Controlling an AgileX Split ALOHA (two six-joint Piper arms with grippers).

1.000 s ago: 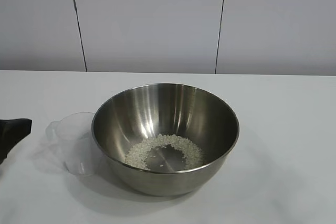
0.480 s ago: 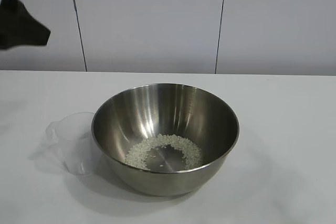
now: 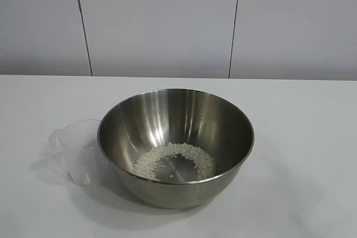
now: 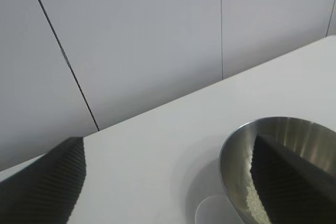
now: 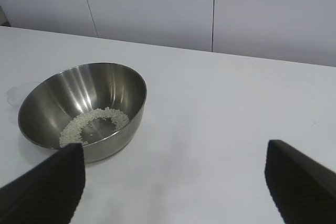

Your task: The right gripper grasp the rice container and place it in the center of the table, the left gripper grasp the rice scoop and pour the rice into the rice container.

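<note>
White table [image 3: 301, 137]: rice container [image 3: 175, 137] partly hides rice scoop [image 3: 78, 151].

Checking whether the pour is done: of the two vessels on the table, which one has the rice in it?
The rice container, the big steel bowl: white rice rings its bottom. The small clear rice scoop beside it looks empty.

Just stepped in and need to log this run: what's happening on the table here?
Nothing is being handled. The rice lies in a ring at the bottom of the rice container, which stands mid-table. The rice scoop stands upright beside it, touching or nearly so, and looks empty. The left gripper is open and empty above them; the right gripper is open and empty, off to the side. The pour looks done.
</note>
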